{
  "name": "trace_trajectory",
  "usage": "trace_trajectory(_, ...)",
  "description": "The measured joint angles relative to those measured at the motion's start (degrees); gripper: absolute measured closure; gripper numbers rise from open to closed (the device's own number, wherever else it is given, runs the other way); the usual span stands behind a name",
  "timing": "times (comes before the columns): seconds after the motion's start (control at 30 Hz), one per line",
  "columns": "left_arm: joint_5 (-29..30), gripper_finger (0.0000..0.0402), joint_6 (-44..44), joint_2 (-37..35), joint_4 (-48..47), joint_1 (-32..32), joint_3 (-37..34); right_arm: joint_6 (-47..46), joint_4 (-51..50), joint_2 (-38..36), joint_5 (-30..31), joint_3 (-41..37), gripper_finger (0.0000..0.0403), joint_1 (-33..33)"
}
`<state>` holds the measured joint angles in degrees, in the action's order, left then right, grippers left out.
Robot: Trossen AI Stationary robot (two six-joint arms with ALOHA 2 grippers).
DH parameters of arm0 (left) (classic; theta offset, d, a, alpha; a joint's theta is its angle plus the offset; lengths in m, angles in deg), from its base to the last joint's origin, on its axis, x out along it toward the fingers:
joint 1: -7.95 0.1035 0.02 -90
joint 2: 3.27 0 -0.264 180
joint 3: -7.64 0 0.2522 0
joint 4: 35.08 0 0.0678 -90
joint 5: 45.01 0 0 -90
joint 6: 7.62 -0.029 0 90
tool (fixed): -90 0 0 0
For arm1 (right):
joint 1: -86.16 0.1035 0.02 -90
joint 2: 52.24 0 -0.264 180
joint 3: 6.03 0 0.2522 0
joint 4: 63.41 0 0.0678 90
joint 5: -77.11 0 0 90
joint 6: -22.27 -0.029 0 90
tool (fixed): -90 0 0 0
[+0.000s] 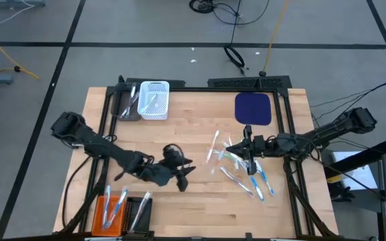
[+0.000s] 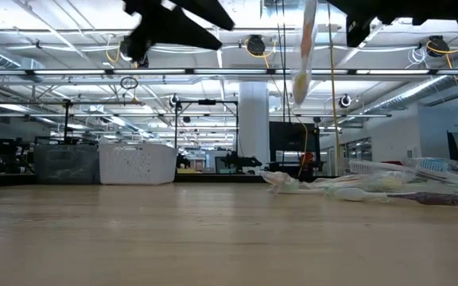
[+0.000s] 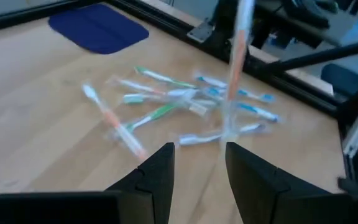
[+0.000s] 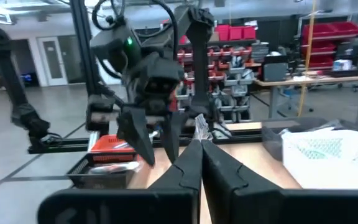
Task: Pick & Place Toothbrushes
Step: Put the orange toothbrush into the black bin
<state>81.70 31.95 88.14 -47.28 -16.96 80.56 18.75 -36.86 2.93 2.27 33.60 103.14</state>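
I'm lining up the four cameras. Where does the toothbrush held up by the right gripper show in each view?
High view: hard to make out, at the right gripper right of centre.
Low view: held toothbrush hangs upright from the top edge, right of centre.
Left wrist view: upright blurred stick right of centre.
Right wrist view: only its end above the shut fingers.
Shared landmark: the loose toothbrush pile; right wrist view misses it.

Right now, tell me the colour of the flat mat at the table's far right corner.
Dark blue. The mat shows best in the high view.
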Motion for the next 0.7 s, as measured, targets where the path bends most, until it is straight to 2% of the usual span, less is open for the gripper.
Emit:
trace_trajectory(0.1,-4.44,0.0259,-1.21,2.57,5.73,2.86,0.03,0.49,0.09,0.0,0.04,0.0,0.0403,0.35)
trace_trajectory(0.3,-16.97,0.0259,-5.27,6.29,16.77,7.16,0.02,1.23,0.0,0.0,0.04,0.0,0.0403,0.38)
trace_trajectory(0.6,-18.7,0.0258,-9.81,6.95,20.94,9.68,0.02,1.43,0.18,0.0,0.0,0.0,0.0403,0.38)
trace_trajectory(0.7,-18.74,0.0258,-12.21,8.43,25.61,9.98,0.11,1.45,0.19,0.02,0.0,0.0,0.0403,0.38)
